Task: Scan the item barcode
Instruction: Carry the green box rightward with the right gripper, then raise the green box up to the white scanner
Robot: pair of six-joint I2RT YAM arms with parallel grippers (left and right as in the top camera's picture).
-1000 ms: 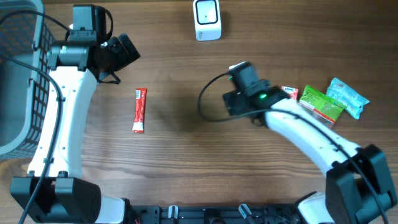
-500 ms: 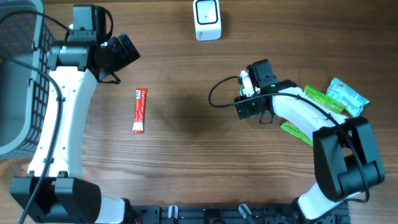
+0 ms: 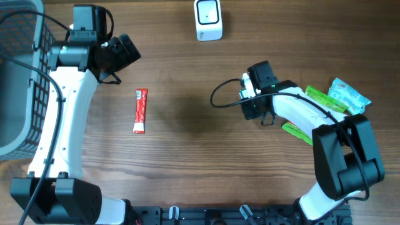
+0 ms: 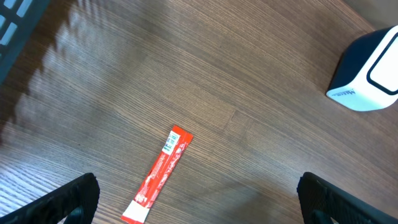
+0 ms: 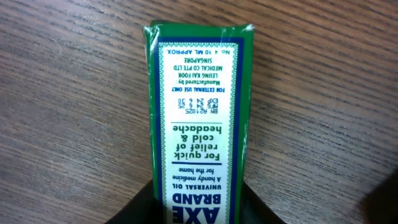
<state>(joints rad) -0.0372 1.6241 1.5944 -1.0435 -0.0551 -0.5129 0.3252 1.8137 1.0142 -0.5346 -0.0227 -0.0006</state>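
Note:
A green box [image 5: 200,99] with a white and blue "Axe Brand Universal Oil" label fills the right wrist view, lying on the wood. My right gripper [image 5: 199,194] is shut on its near end, one dark finger against each side. From overhead the right gripper [image 3: 253,100] hides the box. The white barcode scanner [image 3: 208,20] stands at the table's far edge and also shows in the left wrist view, scanner [image 4: 367,73]. My left gripper [image 4: 199,199] hangs open above the table, empty, with a red stick sachet [image 4: 160,175] below it.
The red sachet [image 3: 140,111] lies left of centre. A grey basket [image 3: 19,81] stands at the left edge. Right of the right arm lie a green packet [image 3: 322,99] and a blue-green packet [image 3: 350,97].
The right gripper moved down toward the table, then its jaws closed in on the green box. The left arm and the red sachet have stayed put.

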